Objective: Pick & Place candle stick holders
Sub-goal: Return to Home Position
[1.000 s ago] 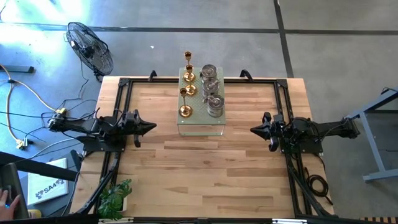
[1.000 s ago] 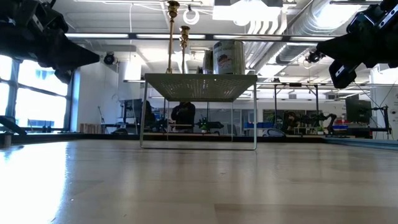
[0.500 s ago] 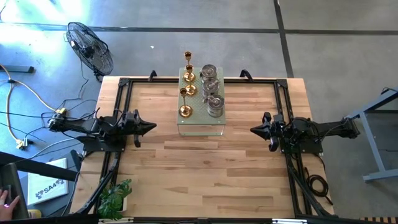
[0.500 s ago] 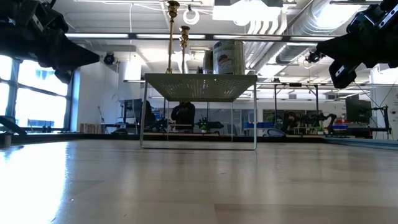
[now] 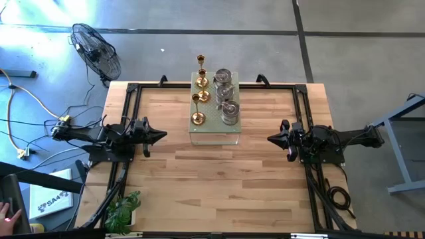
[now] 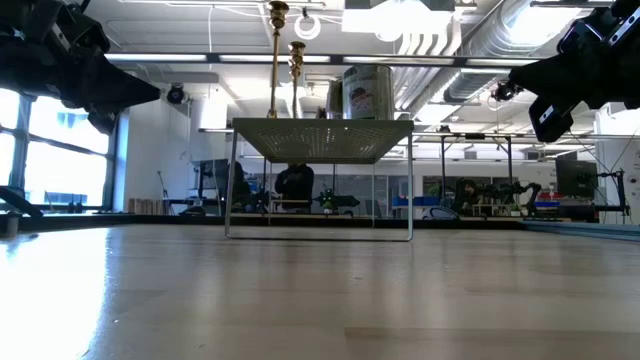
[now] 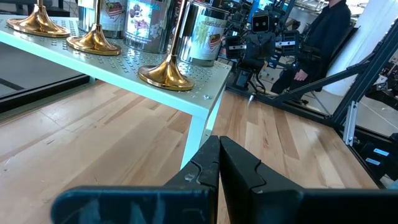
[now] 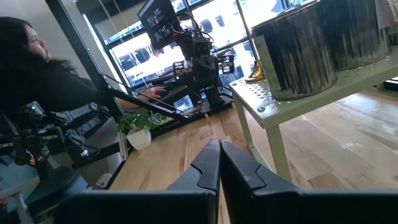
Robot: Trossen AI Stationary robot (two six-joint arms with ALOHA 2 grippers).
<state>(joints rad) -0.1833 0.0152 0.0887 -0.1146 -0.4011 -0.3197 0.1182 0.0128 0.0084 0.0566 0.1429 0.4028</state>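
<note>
Three gold candle stick holders (image 5: 198, 99) with round bases and thin stems stand in a row on top of a pale green perforated stand (image 5: 214, 126) at the table's far middle. Three squat silver cans (image 5: 226, 94) stand in a row to their right. In the left wrist view the nearest gold base (image 7: 165, 76) rests near the stand's corner. My left gripper (image 5: 163, 136) is shut, level, left of the stand. My right gripper (image 5: 269, 139) is shut, level, right of the stand. Both are clear of the table.
The stand sits on thin legs (image 6: 232, 190) with open space beneath. Bare wooden table (image 5: 219, 186) spreads in front of it. A black frame (image 5: 129, 106) runs along the table's sides. A plant (image 5: 125, 211) sits at the near left corner. A person (image 8: 31, 68) sits beyond the table.
</note>
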